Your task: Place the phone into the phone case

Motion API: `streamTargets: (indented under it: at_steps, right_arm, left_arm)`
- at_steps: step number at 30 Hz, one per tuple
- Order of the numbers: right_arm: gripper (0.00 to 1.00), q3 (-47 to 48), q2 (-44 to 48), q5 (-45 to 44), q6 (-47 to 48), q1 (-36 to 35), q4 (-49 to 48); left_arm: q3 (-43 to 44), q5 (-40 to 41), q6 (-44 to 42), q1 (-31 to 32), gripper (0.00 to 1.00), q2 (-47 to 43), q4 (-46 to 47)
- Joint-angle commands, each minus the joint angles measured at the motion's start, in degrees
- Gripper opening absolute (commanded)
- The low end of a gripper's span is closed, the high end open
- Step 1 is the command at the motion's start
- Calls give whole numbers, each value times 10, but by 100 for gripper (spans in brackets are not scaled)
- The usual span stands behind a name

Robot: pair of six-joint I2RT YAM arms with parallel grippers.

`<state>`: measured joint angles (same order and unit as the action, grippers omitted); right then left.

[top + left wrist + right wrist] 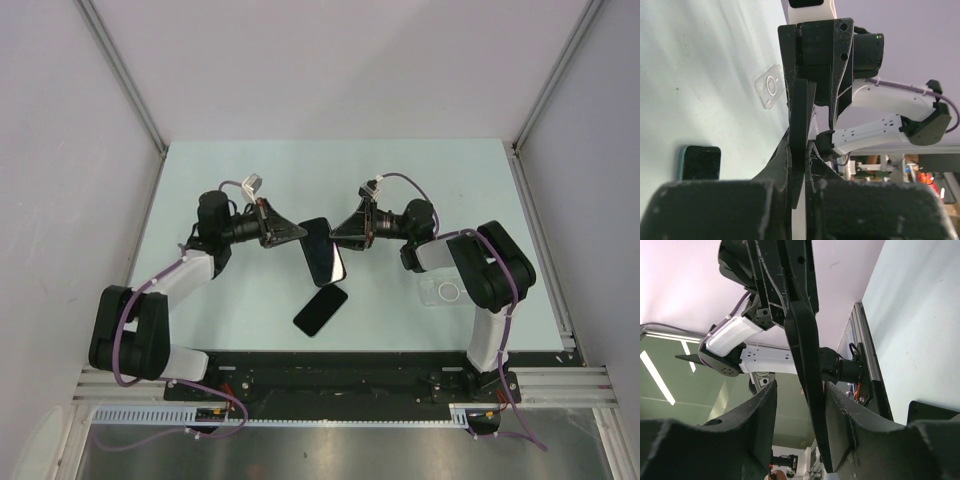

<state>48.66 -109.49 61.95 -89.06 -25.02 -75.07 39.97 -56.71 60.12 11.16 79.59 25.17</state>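
Note:
A black phone (325,250) hangs in the air above the table's middle, between my two grippers. My left gripper (303,235) is shut on its left edge; in the left wrist view the phone (801,115) stands edge-on, clamped between the fingers of that gripper (801,147). My right gripper (336,232) is open around the other end. In the right wrist view the phone (804,340) lies against one finger of that gripper (801,390), with a gap to the other. The clear phone case (443,292) with its white ring lies flat at the right, also seen in the left wrist view (771,90).
A second black phone (320,310) lies flat on the table below the held one, also in the left wrist view (700,162). The right arm's elbow (495,265) hangs just beside the case. Metal rails (330,385) run along the near edge.

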Motion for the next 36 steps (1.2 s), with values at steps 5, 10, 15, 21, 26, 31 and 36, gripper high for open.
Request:
streamTargets:
  at_steps: [5,10,15,21,26,31,36]
  right_arm:
    - [21,2,25,-16,-1,1,-164]
    - [3,1,44,-38,-8,2,-164]
    - [0,10,64,-90,-16,6,-164]
    - [0,11,71,-108,-23,4,-164]
    - [4,12,78,-104,-16,1,-156]
    - [23,11,95,-83,36,2,-99]
    - [52,6,121,-34,99,10,-40]
  left_arm:
    - [63,4,-129,11,0,-21,-121]
    - [67,2,-125,11,32,-33,-122]
    - [38,20,-113,32,61,-65,-82]
    - [18,5,-47,59,60,-45,21]
    - [25,1,-41,74,41,-32,44]
    - [42,-42,-50,74,3,-15,49]
    - [84,-77,-136,74,0,-9,-49]
